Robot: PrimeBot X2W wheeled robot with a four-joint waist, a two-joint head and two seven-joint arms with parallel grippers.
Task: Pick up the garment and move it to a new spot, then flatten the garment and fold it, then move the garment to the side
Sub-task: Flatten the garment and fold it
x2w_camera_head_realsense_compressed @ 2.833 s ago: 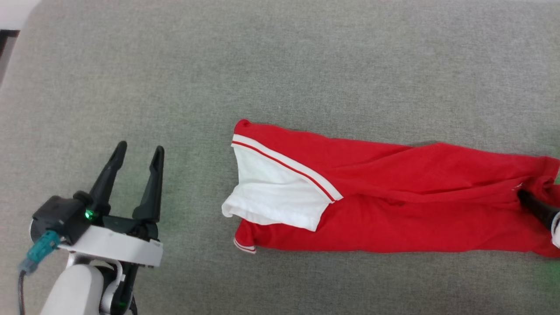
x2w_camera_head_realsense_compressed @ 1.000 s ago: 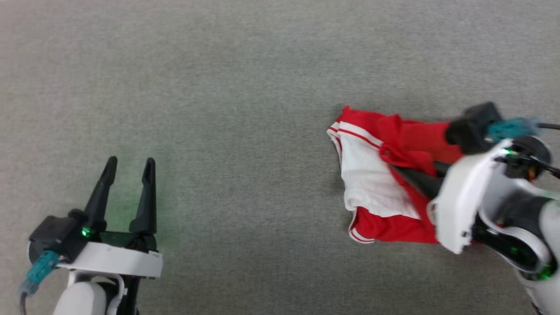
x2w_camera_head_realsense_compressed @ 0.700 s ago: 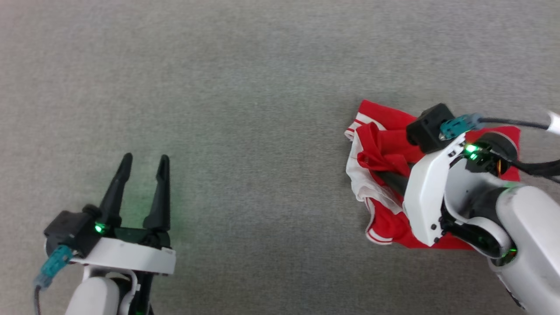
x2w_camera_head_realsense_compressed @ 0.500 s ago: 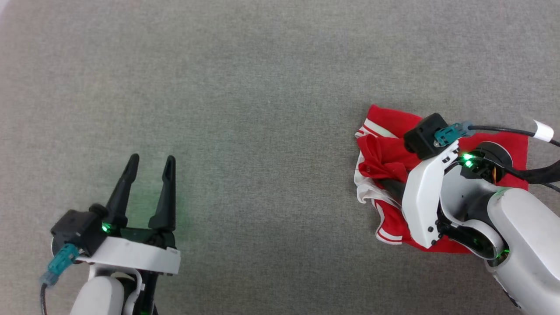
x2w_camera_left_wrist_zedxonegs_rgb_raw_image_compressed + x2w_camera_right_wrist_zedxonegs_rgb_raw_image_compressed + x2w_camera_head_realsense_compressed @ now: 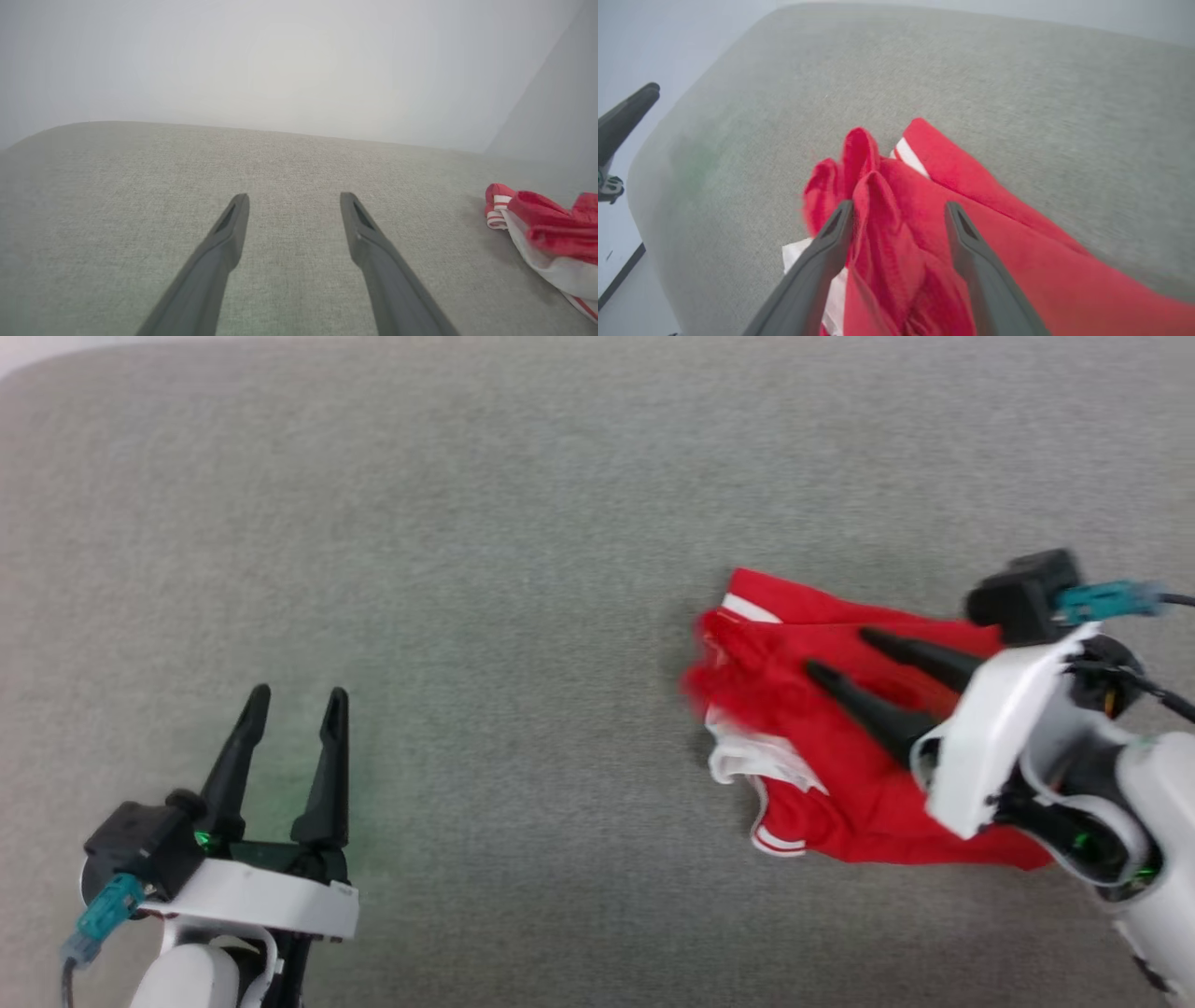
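Here the right end effector (image 5: 837, 650) stands spread over the crumpled garment (image 5: 840, 803)

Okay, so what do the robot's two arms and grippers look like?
The left gripper and right gripper match: two long, tapering dark fingers on a black base, a white curved wrist plate, a pale rounded forearm, a teal cable connector, small green lights.

I am looking down on a grey woven surface (image 5: 523, 523) that is spreading wide before me, its corner rounding off. A plain pale wall (image 5: 280, 60) is rising behind it, and a faint green glow (image 5: 697, 158) is tinting the weave.
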